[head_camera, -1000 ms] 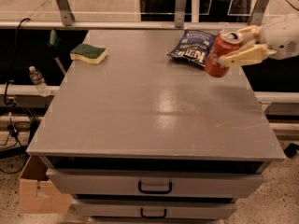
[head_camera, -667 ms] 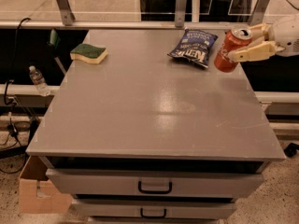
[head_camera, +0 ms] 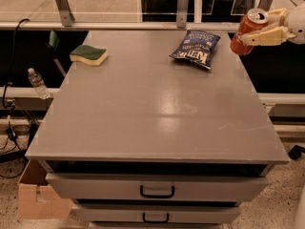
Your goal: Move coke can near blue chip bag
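Grey table top [head_camera: 143, 113] over two drawers is seen, with a green-and-yellow sponge [head_camera: 88, 55] at rear left and the blue chip bag [head_camera: 195, 49] lying flat at rear right. The coke can [head_camera: 244, 27] is held off the surface at upper right, tilted with its silver top leaning right. It is gripped by the gripper [head_camera: 257, 31], whose claw is clamped on the can's body, with one pale finger laid across its front.

Change noted: a second earlier the can is shown low over the table, just beside the bag's right edge. Now it is carried higher and further right, past the table's rear right corner and apart from the bag. Bag and sponge are unmoved.

For the task: the can is not yet set down, and the latest shift is away from the bag rather than toward it, so placement is judged as pending. A return over the table, a lowering beside the bag and a release are judged to be needed. Tipping on release is a risk if the can is not brought upright, and the table edge is close.
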Motion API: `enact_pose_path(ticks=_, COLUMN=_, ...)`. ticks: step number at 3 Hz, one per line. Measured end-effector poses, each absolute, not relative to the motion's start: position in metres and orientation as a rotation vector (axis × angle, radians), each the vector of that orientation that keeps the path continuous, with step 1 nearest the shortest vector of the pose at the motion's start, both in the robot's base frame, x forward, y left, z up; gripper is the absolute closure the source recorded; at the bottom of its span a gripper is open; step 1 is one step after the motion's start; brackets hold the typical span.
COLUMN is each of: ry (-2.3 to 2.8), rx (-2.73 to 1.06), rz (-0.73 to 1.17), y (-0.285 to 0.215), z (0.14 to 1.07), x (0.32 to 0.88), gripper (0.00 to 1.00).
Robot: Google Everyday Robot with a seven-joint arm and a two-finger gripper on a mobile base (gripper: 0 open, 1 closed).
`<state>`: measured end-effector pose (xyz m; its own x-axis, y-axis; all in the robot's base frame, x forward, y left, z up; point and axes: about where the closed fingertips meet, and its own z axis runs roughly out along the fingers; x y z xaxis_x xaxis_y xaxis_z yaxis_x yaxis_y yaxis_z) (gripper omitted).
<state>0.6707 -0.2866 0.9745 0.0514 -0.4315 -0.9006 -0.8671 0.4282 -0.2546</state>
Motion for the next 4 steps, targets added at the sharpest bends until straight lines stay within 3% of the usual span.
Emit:
enact_pose_path(ticks=3, ry=1.739, rx=-1.073, rz=0.522, y=-0.274, z=0.908, x=0.705, gripper=1.00)
enact_pose_path(ticks=4, ry=1.768, rx=-1.051, rz=0.524, y=-0.276, z=0.900, x=0.709, gripper=0.83)
